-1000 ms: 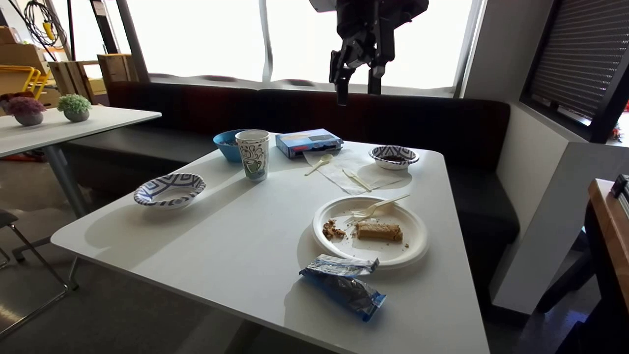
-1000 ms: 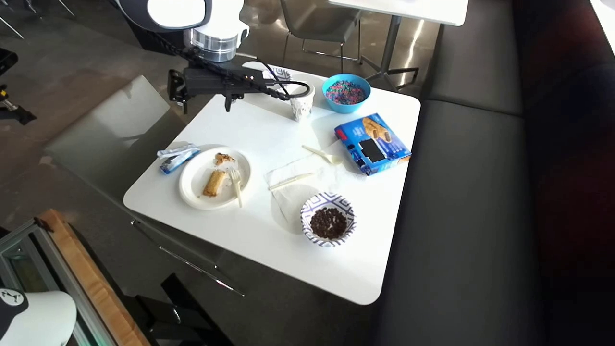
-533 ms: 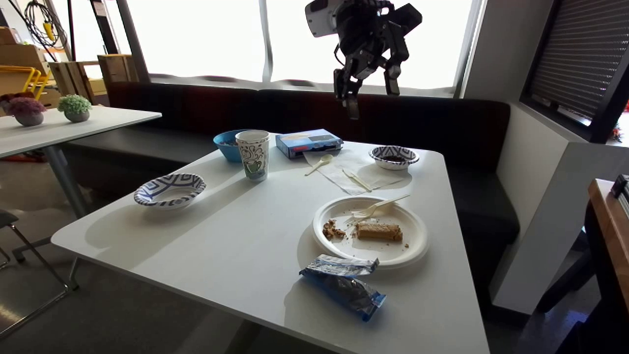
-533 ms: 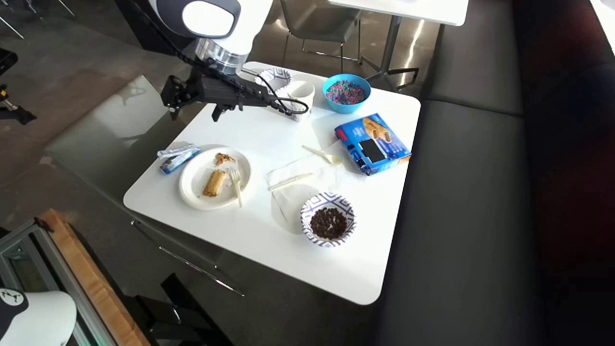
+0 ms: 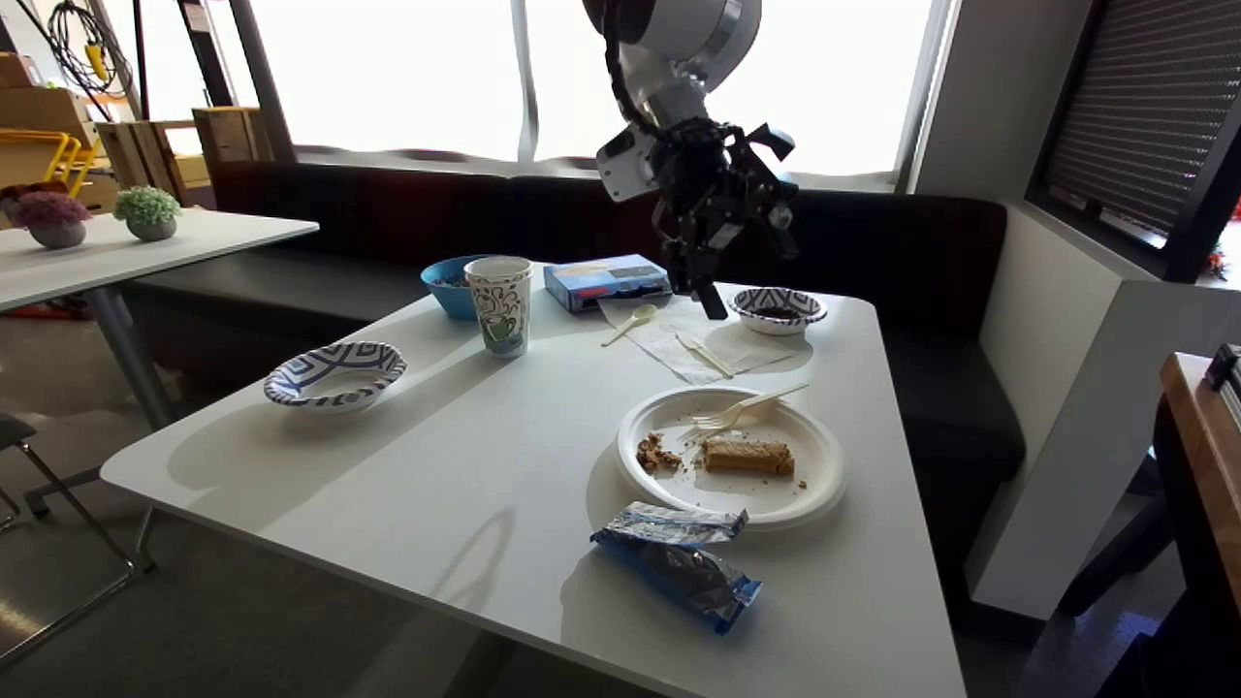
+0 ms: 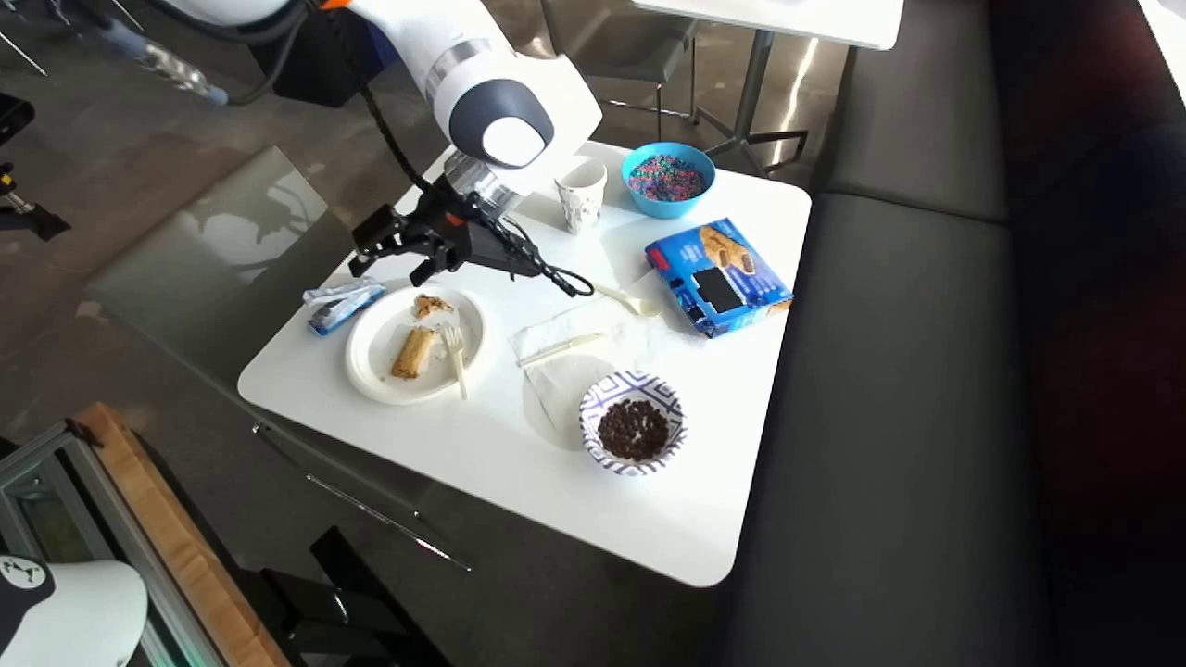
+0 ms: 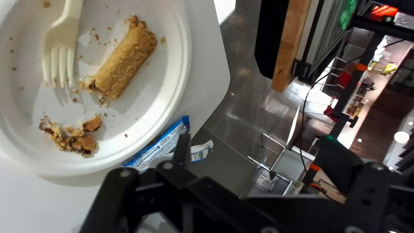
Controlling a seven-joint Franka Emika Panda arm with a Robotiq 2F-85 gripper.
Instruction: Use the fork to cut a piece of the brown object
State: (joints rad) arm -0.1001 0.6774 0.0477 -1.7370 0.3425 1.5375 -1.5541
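My gripper (image 6: 388, 272) hangs empty, jaws wide apart. In the wrist view the fork (image 7: 63, 37) lies up and left of it on the plate (image 7: 179, 61), tines toward my side, handle running away over the rim; the brown bar (image 7: 124, 61) slants just beside the tines. To grip the handle, I judge, I must reach past them.

All views look down on the plate (image 7: 155, 97) — the wrist view nearest.
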